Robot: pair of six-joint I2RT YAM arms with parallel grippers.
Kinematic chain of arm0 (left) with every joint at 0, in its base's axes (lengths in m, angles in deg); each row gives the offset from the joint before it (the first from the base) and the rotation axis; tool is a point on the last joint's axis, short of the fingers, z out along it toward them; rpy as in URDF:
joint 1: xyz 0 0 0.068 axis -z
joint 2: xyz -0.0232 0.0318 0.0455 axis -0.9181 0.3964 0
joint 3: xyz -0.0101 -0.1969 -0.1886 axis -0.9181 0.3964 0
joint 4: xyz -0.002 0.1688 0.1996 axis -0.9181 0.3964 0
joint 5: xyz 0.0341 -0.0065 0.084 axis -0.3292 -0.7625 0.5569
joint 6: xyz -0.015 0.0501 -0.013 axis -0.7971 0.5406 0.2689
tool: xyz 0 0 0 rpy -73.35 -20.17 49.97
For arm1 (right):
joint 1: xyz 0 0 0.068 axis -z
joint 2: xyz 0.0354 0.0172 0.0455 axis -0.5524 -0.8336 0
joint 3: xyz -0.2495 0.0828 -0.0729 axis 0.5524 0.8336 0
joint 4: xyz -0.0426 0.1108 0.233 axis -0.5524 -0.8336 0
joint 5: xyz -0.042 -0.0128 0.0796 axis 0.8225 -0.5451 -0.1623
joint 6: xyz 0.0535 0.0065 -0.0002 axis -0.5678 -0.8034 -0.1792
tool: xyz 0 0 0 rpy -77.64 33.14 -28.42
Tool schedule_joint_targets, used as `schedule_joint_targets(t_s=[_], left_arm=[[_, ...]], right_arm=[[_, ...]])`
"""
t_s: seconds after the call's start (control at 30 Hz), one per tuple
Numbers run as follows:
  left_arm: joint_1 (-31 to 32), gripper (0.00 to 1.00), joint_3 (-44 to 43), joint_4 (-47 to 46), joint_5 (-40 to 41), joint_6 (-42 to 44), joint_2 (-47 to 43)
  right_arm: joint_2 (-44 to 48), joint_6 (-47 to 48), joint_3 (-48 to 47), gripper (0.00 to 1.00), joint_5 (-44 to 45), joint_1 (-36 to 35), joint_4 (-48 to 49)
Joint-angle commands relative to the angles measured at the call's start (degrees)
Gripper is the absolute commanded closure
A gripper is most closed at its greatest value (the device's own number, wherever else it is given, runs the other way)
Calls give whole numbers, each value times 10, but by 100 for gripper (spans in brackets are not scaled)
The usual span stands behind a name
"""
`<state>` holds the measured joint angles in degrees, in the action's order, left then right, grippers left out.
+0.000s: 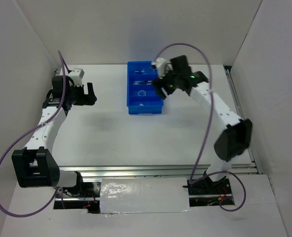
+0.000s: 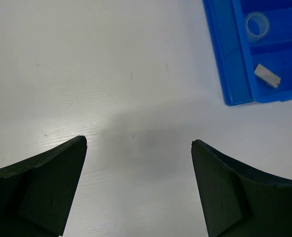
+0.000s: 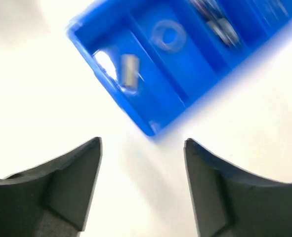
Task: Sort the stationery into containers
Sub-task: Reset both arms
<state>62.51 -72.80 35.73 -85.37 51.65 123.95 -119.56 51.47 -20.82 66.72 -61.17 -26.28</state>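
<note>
The blue tray (image 1: 146, 110) lies on the white table (image 1: 136, 143); the tray's end compartment nearest the arm bases holds the white eraser stub (image 2: 267, 75), the next one the clear tape ring (image 2: 257, 25); the contents of the farther compartments are too blurred to name; the right gripper (image 3: 143, 143) hovers at the tray's right edge, jaws apart and empty; the left gripper (image 2: 138, 140) hangs well left of the tray, jaws likewise spread, holding nothing.
</note>
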Motion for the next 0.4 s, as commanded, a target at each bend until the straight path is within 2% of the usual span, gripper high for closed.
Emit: schedule_joint_targets(t_s=[0.0, 0.03, 0.07, 0.1, 0.17, 0.27, 0.3, 0.37], left_arm=[[-1, 1, 18, 29, 41, 39, -31], [-2, 1, 24, 34, 52, 60, -35], [-6, 1, 30, 37, 56, 64, -40], [-8, 1, 50, 38, 59, 74, -52], [-9, 1, 79, 36, 68, 86, -66], [-1, 1, 113, 17, 78, 82, -89], [2, 1, 133, 13, 79, 77, -93], [10, 0, 150, 1, 79, 71, -108]], right_arm=[[136, -138, 173, 21, -21, 105, 89], [188, -147, 217, 16, -19, 148, 106], [211, -146, 259, 16, -13, 170, 134], [231, -136, 333, 10, 1, 187, 143], [287, -125, 424, 8, 9, 231, 173], [344, -121, 491, 7, -3, 271, 200], [354, -123, 519, 2, -6, 272, 205], [373, -123, 542, 1, -12, 291, 213]])
